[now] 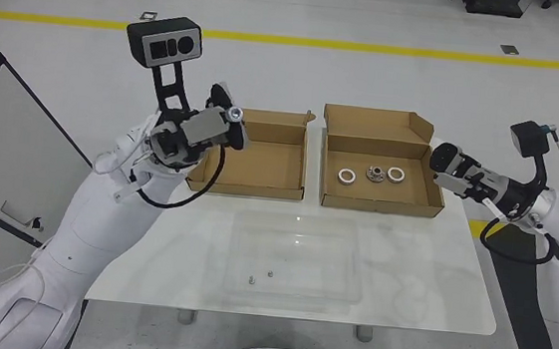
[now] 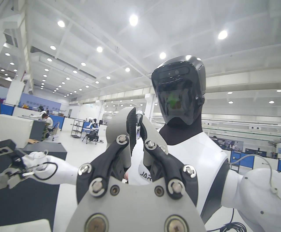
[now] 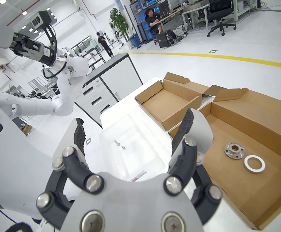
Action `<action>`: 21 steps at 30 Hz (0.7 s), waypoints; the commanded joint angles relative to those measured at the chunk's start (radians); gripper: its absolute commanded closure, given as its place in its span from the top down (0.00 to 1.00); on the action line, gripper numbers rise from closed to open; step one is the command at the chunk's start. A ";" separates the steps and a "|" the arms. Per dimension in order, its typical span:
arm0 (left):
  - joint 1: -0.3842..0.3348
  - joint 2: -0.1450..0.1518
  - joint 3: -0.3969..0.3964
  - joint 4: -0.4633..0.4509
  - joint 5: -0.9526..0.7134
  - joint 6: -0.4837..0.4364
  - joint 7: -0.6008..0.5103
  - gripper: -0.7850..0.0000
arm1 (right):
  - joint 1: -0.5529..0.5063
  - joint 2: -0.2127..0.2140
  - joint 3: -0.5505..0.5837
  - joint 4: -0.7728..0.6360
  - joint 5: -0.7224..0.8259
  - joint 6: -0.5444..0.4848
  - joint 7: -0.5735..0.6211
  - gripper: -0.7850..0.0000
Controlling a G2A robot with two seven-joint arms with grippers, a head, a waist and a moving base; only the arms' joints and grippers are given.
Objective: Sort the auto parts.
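My left gripper [image 2: 138, 118] is shut on a small silver bolt [image 2: 138, 116], pinched at its fingertips and pointed upward. From the top it hangs raised [image 1: 230, 120] over the far-left corner of the left cardboard box [image 1: 251, 157], which holds nothing. The right cardboard box [image 1: 413, 191] contains two flat rings [image 1: 346, 175] [image 1: 397, 173] and a metal flange [image 1: 373, 173]. My right gripper [image 3: 134, 116] stands open with nothing between its fingers, at that box's right wall [image 1: 439, 177]. A clear plastic tray [image 1: 335, 280] holds two small fasteners [image 1: 250, 279] [image 1: 269, 271].
The tray [image 3: 151, 153] sits at the table's front middle, with the two boxes side by side behind it. A grey and white cabinet [image 1: 2, 150] stands off the table's left side. Bare white tabletop [image 1: 431, 268] lies right of the tray.
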 commanded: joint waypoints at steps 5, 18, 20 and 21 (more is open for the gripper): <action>0.015 0.000 -0.022 0.010 0.063 0.009 -0.009 0.00 | 0.000 0.000 0.000 0.000 0.000 0.000 0.000 1.00; 0.021 -0.012 -0.018 -0.061 -0.039 -0.001 0.001 0.00 | 0.000 0.000 0.000 0.000 0.000 0.000 0.000 1.00; 0.022 -0.019 -0.021 -0.078 -0.076 -0.001 0.001 0.00 | 0.000 0.000 0.000 0.000 0.000 0.000 0.000 1.00; 0.023 -0.021 -0.024 -0.080 -0.083 0.007 -0.007 0.00 | 0.000 0.000 0.000 0.000 0.000 0.000 0.000 1.00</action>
